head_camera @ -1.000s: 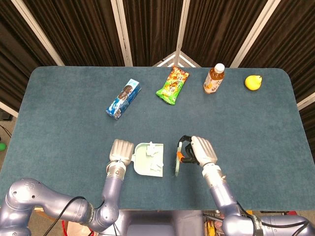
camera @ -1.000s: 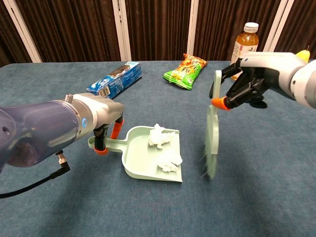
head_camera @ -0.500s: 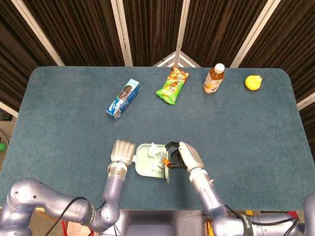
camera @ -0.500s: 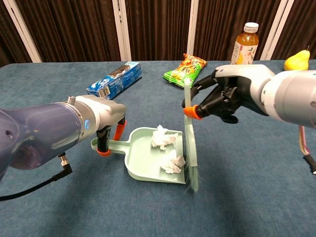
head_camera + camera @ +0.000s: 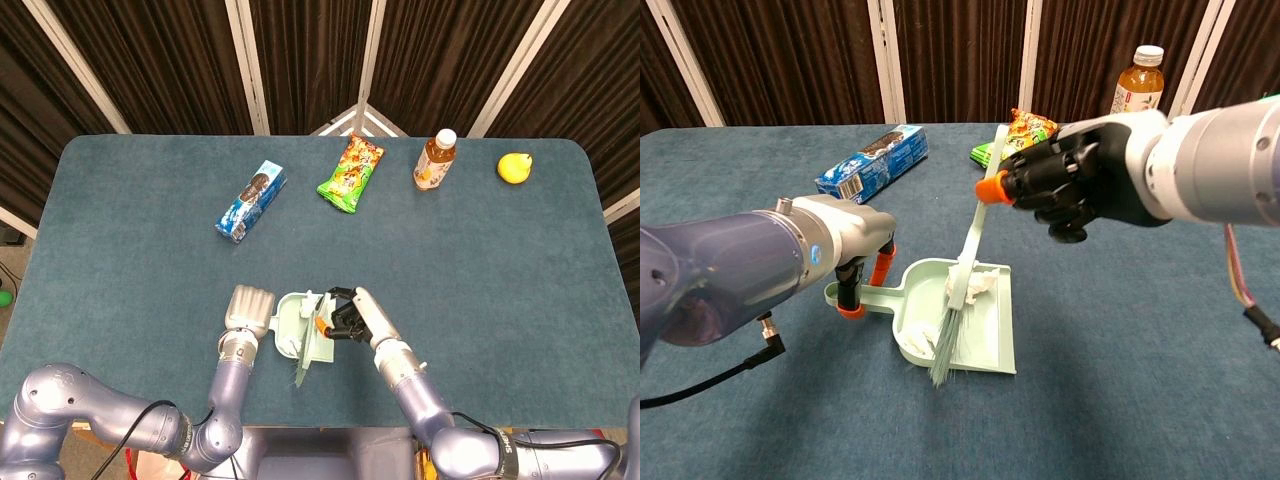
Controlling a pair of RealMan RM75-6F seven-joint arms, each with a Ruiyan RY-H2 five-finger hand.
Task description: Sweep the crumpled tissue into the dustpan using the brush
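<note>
A: Start at the left. What is the left hand [image 5: 855, 235] doing?

B: It grips the handle of the pale green dustpan [image 5: 985, 325], fingers wrapped round it, and the pan lies flat on the blue tabletop [image 5: 520, 270], near its front edge.

A: And the tissue?

B: One crumpled tissue [image 5: 978, 283] sits inside the pan toward its back wall. Another white wad [image 5: 921, 339] lies at the pan's near left corner, just beside the brush bristles.

A: So the brush [image 5: 962, 275] is over the pan?

B: Yes, tilted, bristles down on the pan's floor near its left side, handle leaning up and to the right.

A: Who holds it?

B: The right hand [image 5: 1070, 185], fingers closed round the upper handle.

A: Anything farther back?

B: From left to right: a blue biscuit packet [image 5: 251, 201], a green and orange snack bag [image 5: 352, 173], a bottle of tea [image 5: 435, 160], and a yellow pear [image 5: 514, 167], all well apart from the pan.
</note>
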